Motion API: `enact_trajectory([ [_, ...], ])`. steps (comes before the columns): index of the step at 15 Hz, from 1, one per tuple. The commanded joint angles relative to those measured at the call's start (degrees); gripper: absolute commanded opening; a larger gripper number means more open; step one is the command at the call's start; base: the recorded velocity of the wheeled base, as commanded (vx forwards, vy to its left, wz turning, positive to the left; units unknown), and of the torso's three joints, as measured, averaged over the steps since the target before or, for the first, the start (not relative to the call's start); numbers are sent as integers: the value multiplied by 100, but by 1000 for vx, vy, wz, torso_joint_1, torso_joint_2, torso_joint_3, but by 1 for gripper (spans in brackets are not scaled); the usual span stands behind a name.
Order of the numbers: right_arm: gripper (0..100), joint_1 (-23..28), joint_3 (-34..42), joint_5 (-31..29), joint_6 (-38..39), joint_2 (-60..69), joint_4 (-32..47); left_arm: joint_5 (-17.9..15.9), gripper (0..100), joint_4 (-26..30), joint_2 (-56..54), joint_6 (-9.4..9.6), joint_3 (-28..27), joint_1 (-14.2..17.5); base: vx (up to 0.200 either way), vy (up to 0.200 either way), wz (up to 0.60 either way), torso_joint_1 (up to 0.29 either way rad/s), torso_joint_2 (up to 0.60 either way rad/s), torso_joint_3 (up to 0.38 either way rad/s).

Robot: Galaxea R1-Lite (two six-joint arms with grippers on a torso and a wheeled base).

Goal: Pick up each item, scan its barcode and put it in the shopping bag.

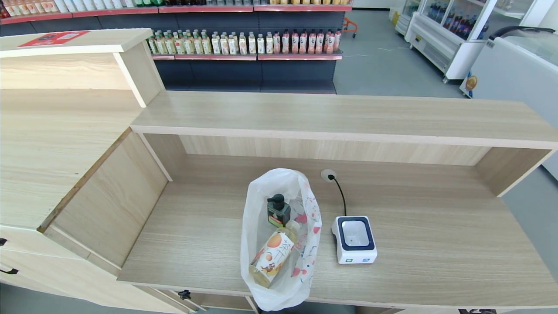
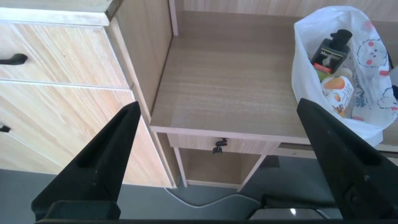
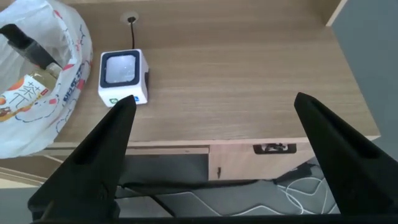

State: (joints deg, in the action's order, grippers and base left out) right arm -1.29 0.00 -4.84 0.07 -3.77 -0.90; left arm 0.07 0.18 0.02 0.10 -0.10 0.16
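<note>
A white plastic shopping bag (image 1: pixel 301 209) lies open on the wooden counter (image 1: pixel 436 244), near its front edge. Inside it are a dark pump bottle (image 1: pixel 278 210) and a juice bottle (image 1: pixel 273 254) with an orange-and-white label. The bag (image 2: pixel 373 46) with both bottles shows in the left wrist view, and the bag (image 3: pixel 62 81) also in the right wrist view. Right of the bag stands the white barcode scanner (image 1: pixel 354 239), also scanner (image 3: pixel 122 76). My left gripper (image 2: pixel 214 155) is open, held off the counter's front-left corner. My right gripper (image 3: pixel 214 155) is open, held off the front edge right of the scanner.
A black cable (image 1: pixel 340 194) runs from the scanner to a port in the counter's back. A raised shelf (image 1: pixel 340 117) spans the back, with a side panel (image 1: pixel 109 196) on the left. Drawers (image 2: pixel 56 99) sit left of the counter. Store shelves (image 1: pixel 244 43) stand beyond.
</note>
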Motion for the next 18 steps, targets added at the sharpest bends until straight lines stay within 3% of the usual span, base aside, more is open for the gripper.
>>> enact_trajectory([
  [1, 100, 33, 0, 27, 1, 175, 55, 1, 100, -1, -2, -1, 1, 2, 0, 0, 0, 0, 0, 0],
  [11, 100, 85, 0, 45, -51, 350, 81, 1, 100, -1, -2, -1, 1, 2, 0, 0, 0, 0, 0, 0],
  [18, 100, 94, 0, 45, -60, 350, 81, 1, 100, -1, -2, 25, 1, 2, 0, -200, 0, 6, 2, 4],
])
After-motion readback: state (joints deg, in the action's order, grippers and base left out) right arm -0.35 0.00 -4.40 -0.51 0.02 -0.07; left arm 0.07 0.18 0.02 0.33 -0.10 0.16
